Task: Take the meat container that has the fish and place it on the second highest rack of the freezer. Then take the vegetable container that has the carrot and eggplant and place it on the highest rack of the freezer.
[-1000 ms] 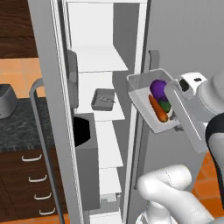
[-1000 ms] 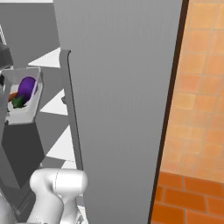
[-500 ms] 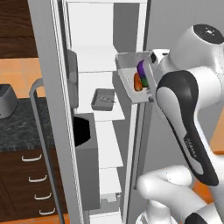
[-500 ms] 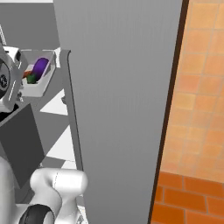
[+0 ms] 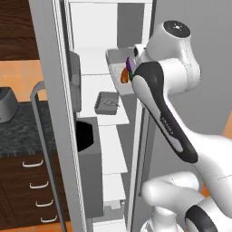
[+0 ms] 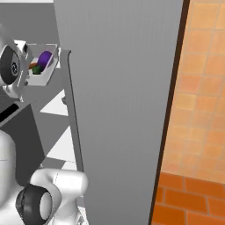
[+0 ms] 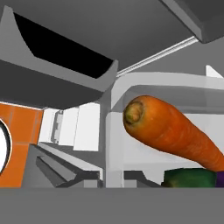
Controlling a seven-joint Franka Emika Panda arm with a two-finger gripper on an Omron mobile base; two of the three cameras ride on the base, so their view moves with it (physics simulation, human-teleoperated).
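Note:
The vegetable container (image 5: 118, 68) hangs tilted at the right front of the open freezer (image 5: 50, 113), level with the highest rack (image 5: 93, 63). In it lie the purple eggplant (image 6: 45, 58) and the orange carrot (image 7: 175, 131). My gripper (image 6: 27, 70) is shut on the container's rim, and my forearm hides most of it in the left base view. One shelf lower, on the second highest rack (image 5: 111, 120), rests the grey meat container (image 5: 107, 103) holding the thin pale fish (image 5: 108, 103).
The fridge's grey door (image 6: 123, 110) stands shut close on my right, with an orange brick wall (image 6: 197, 88) behind it. Grey door bins (image 5: 74, 81) line the left side. A dark counter with drawers (image 5: 18, 136) lies further left.
My arm has swung up and left, carrying the vegetable container from outside the cabinet to the freezer's opening at top-shelf height. The meat container has stayed put.

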